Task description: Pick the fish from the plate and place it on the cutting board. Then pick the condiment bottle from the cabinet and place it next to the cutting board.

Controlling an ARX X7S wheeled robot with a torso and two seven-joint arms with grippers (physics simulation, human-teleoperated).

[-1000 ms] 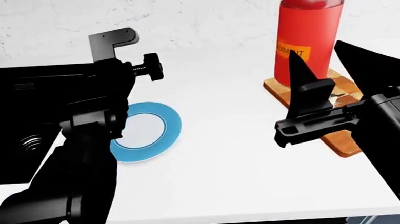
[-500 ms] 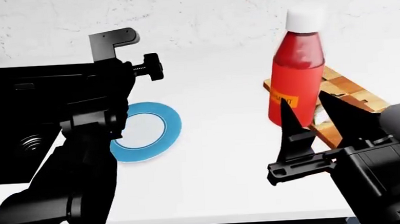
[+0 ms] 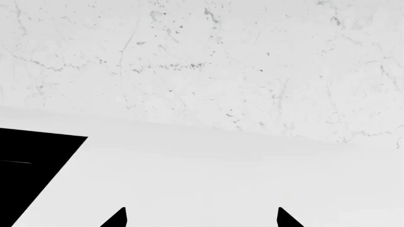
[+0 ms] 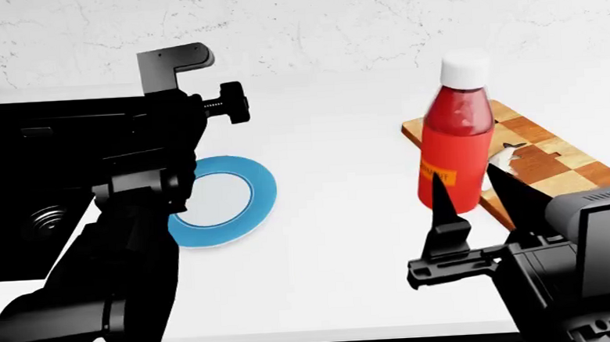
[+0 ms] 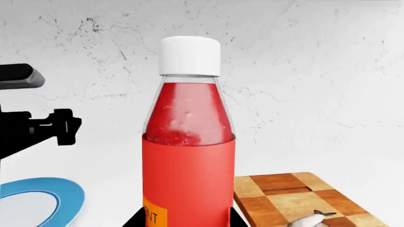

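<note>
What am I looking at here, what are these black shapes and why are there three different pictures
This is a simulated two-armed robot at a white counter. The black shapes are its arms. One picture comes from a camera on its head, looking down over both arms; the other two come from cameras near each hand.

In the head view, the right gripper has its two pointed fingers on either side of a red condiment bottle with a white cap. The bottle is held upright in the air near a checkered wooden cutting board, where a small grey fish lies. A blue-rimmed plate sits bare, partly behind the left arm.

The right wrist view shows the bottle close up. The left wrist view shows only counter, wall, part of a black sink and the left gripper, open and holding nothing.
</note>
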